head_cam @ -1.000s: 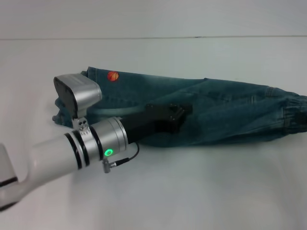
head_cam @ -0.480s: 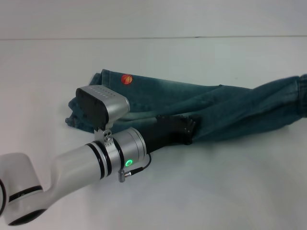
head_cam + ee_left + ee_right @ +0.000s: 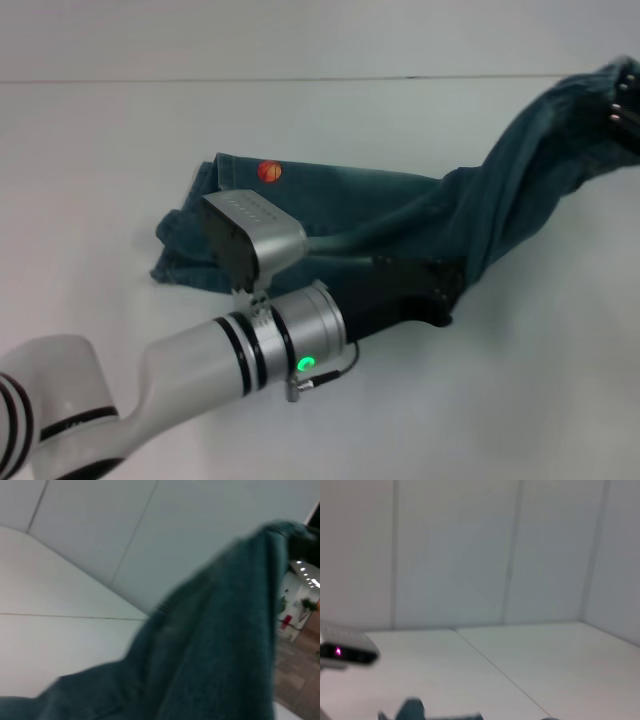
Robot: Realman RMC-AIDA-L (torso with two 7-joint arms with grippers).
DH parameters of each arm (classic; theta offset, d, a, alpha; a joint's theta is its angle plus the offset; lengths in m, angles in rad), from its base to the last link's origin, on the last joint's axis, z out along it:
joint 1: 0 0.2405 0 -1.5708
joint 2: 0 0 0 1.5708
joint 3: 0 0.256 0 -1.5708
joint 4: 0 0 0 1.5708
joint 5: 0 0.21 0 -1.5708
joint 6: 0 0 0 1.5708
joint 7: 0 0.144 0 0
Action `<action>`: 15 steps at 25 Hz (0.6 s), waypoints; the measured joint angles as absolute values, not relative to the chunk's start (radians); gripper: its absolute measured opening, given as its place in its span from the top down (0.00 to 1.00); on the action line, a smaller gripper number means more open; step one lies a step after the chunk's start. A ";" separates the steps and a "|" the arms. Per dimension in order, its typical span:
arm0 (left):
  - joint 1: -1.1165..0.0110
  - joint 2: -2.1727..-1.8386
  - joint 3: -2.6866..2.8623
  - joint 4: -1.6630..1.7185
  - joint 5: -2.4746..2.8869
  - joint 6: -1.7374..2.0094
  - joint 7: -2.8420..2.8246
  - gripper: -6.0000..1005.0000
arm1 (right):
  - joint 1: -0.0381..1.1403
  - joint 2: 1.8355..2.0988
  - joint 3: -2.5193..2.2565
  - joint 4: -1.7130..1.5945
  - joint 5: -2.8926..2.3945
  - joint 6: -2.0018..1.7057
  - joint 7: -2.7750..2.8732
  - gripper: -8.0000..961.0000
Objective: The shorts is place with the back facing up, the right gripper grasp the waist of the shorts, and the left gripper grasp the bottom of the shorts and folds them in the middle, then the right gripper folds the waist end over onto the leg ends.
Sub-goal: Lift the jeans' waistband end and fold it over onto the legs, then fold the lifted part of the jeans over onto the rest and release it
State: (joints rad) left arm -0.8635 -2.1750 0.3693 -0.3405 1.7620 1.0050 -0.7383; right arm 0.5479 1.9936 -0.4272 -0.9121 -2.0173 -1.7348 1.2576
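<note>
The blue-green denim shorts (image 3: 400, 205) lie folded lengthwise on the white table (image 3: 520, 390). The bottom of the shorts (image 3: 180, 245) rests flat at the left, with an orange ball print (image 3: 268, 171) near its far hem. At the frame's right edge my right gripper (image 3: 628, 108) is shut on the waist of the shorts (image 3: 598, 88) and holds it in the air. From there the cloth hangs in a slope down to the table. My left gripper (image 3: 438, 292) sits low on the near edge of the shorts at their middle. In the left wrist view the denim (image 3: 220, 645) rises close by.
The left arm's silver wrist camera (image 3: 255, 240) stands above the leg part of the shorts. In the right wrist view that same camera housing (image 3: 345, 652) shows at the left, with pale wall panels (image 3: 470, 555) behind the table.
The right gripper has lifted the waist end off the table, up and back. The left arm has slid to the right along the near edge of the shorts.
</note>
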 joint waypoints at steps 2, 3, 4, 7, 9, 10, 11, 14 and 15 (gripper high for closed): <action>-0.861 -2.175 0.320 -0.362 1.807 1.000 -0.719 0.98 | 0.590 1.985 -0.439 -0.854 -2.020 -1.732 1.234 0.94; -0.860 -2.175 0.290 -0.375 1.830 0.994 -0.700 0.98 | 0.608 1.985 -0.450 -0.836 -2.021 -1.730 1.226 0.94; -0.859 -2.175 0.255 -0.392 1.852 0.983 -0.674 0.98 | 0.622 1.987 -0.462 -0.825 -2.021 -1.728 1.220 0.94; -0.857 -2.175 0.165 -0.430 1.896 0.922 -0.609 0.98 | 0.664 2.001 -0.512 -0.800 -2.020 -1.724 1.215 0.94; -0.857 -2.175 0.100 -0.447 1.922 0.861 -0.574 0.98 | 0.690 2.012 -0.544 -0.784 -2.019 -1.723 1.215 0.94; -0.852 -2.175 0.070 -0.453 1.933 0.832 -0.555 0.98 | 0.698 2.016 -0.556 -0.780 -2.019 -1.721 1.215 0.93; -0.848 -2.175 0.056 -0.454 1.937 0.821 -0.544 0.98 | 0.705 2.021 -0.568 -0.776 -2.019 -1.716 1.215 0.93; -0.820 -2.175 0.024 -0.441 1.941 0.819 -0.512 0.98 | 0.715 2.030 -0.604 -0.769 -2.021 -1.680 1.217 0.93; -0.770 -2.167 0.003 -0.389 1.941 0.855 -0.502 0.98 | 0.716 2.031 -0.615 -0.769 -2.021 -1.669 1.219 0.93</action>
State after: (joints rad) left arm -0.7704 -2.1670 0.0027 -0.3891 1.9414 0.8546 -0.5017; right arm 0.7162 2.0310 -0.6149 -0.7685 -2.0213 -1.6692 1.2194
